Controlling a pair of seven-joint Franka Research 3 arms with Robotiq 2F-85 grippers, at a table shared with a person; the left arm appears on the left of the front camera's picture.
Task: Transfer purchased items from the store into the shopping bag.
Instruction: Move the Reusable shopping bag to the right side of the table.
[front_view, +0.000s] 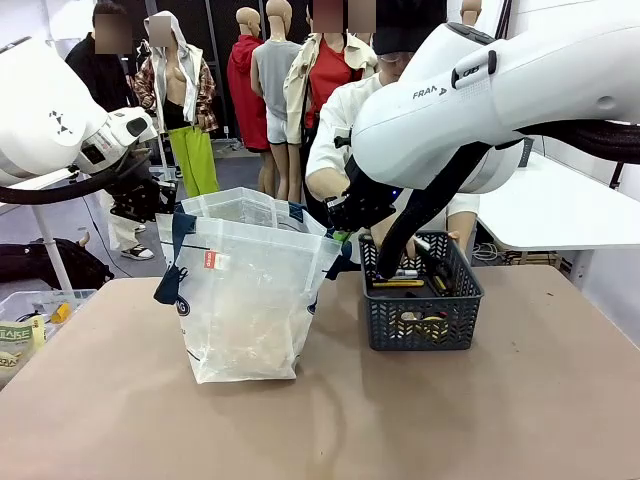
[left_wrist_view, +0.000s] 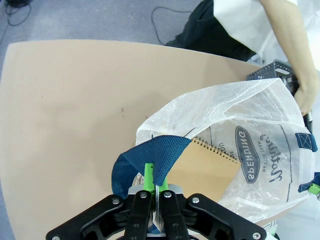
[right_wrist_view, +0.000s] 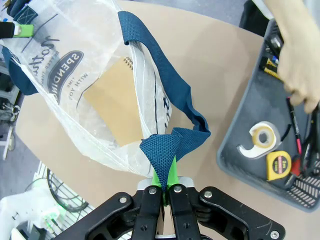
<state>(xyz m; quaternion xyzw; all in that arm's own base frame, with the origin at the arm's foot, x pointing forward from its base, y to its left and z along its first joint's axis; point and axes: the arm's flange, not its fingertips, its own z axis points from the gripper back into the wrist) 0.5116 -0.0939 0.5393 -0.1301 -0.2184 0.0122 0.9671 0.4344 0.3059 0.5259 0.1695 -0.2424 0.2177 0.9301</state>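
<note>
Boxy translucent plastic shopping bag (front_view: 245, 300) has mouth held open: left gripper (left_wrist_view: 152, 182), right gripper (right_wrist_view: 165, 180) each pinched shut on navy strap handle (right_wrist_view: 162, 147). Yellow and black pen-like sticks (front_view: 398, 283) lie in dark mesh basket (front_view: 420, 325), 3 o'clock of bag, person's hand (right_wrist_view: 300, 75) among them. No sticks seen in bag; transfer judged barely begun.

Tabletop (front_view: 320, 430): brown, matte, with rounded corners.
Bag (front_view: 245, 300): clear plastic, standing upright left of centre, mouth open.
Basket (front_view: 420, 330): dark mesh, right of the bag, near it but apart at the base.
</note>
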